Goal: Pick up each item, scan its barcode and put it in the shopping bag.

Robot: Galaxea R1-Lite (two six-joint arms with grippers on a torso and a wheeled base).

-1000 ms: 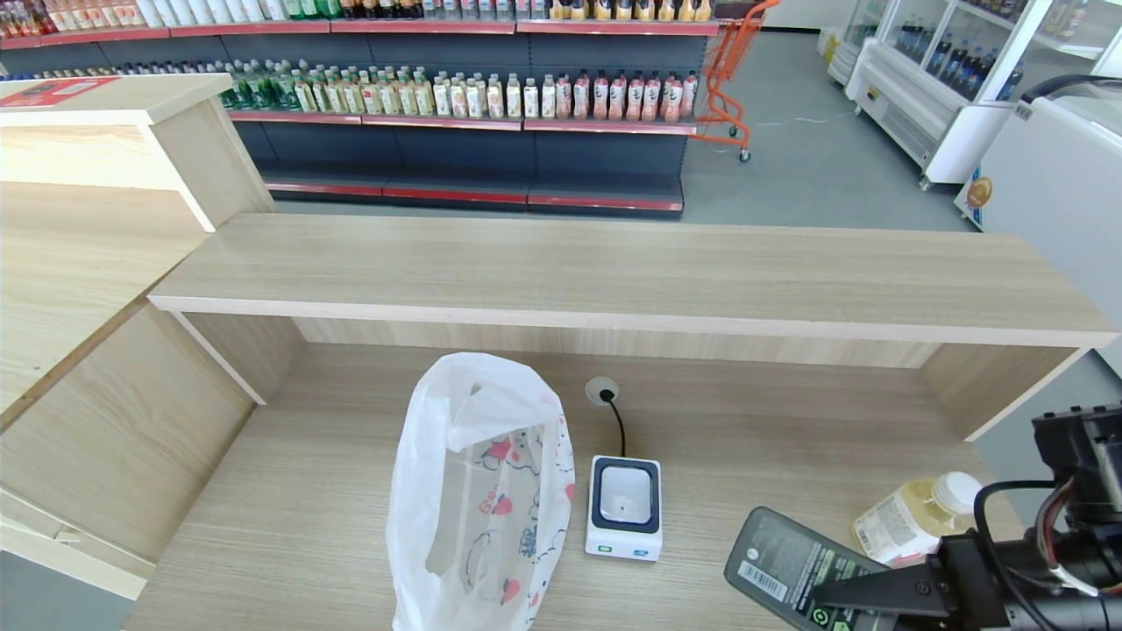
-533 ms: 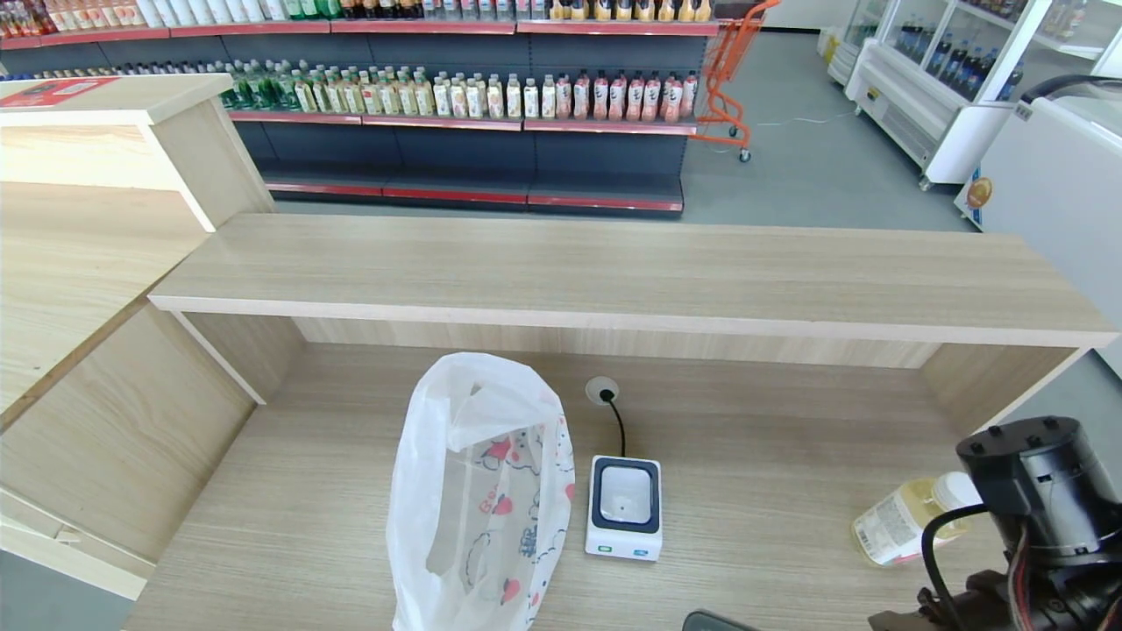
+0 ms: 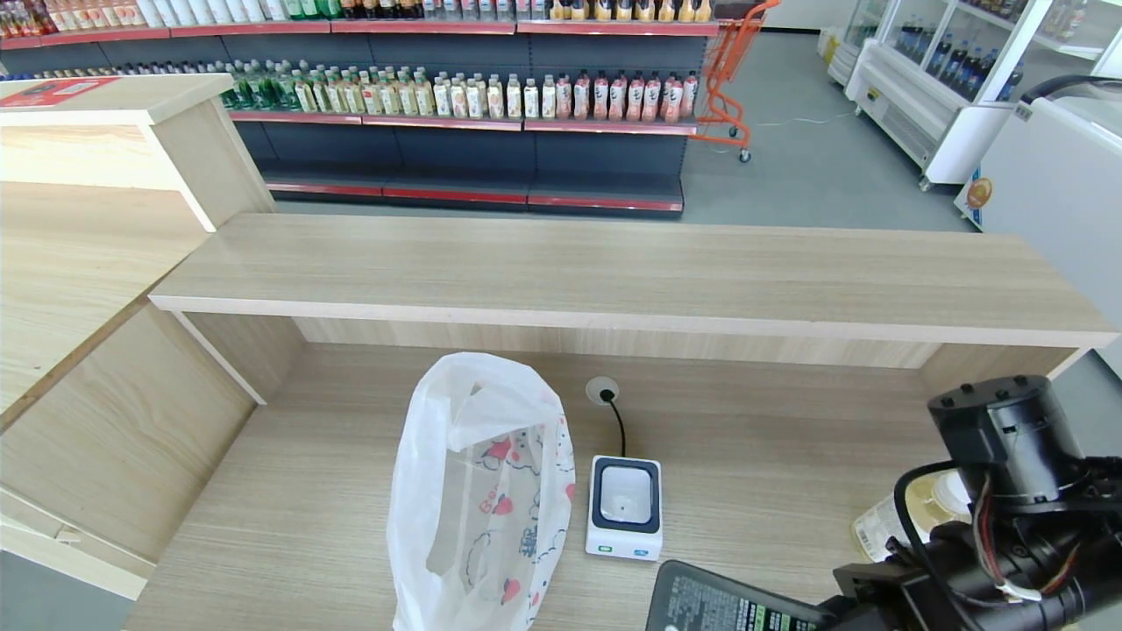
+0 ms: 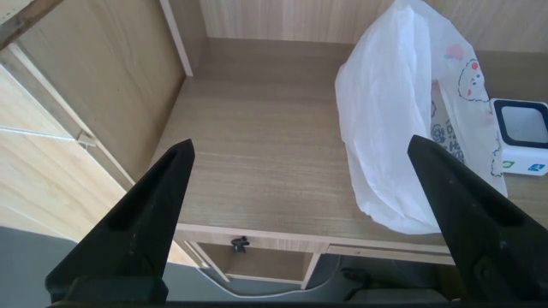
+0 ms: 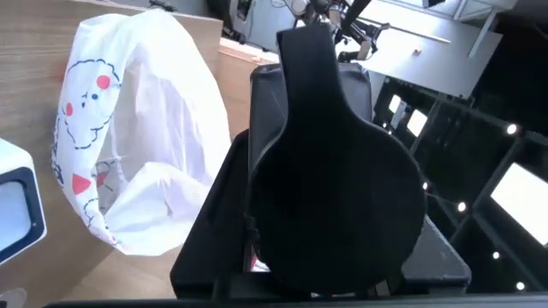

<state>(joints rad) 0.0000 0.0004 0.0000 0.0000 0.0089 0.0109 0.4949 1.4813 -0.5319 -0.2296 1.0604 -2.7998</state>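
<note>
A white shopping bag [image 3: 478, 491] with cartoon print stands open on the lower counter, and a white barcode scanner [image 3: 623, 506] sits just to its right. My right gripper [image 3: 833, 605] is shut on a flat dark package [image 3: 723, 605], held low at the front edge just right of the scanner. In the right wrist view the package [image 5: 265, 111] lies close before the bag [image 5: 145, 171] and the scanner [image 5: 17, 210]. A bottle of yellow drink [image 3: 907, 517] lies at the right, partly behind my arm. My left gripper [image 4: 300, 222] hangs open left of the bag [image 4: 411, 128].
A raised wooden ledge [image 3: 614, 280] runs along the back of the counter, with side walls at both ends. The scanner's black cable [image 3: 616, 421] leads to a hole in the counter. Bare counter [image 3: 771, 438] lies between scanner and bottle.
My right arm turned at the wrist and carried the dark package from the right, down below the frame's edge, then left toward the scanner. Bag, scanner and bottle have not moved.
</note>
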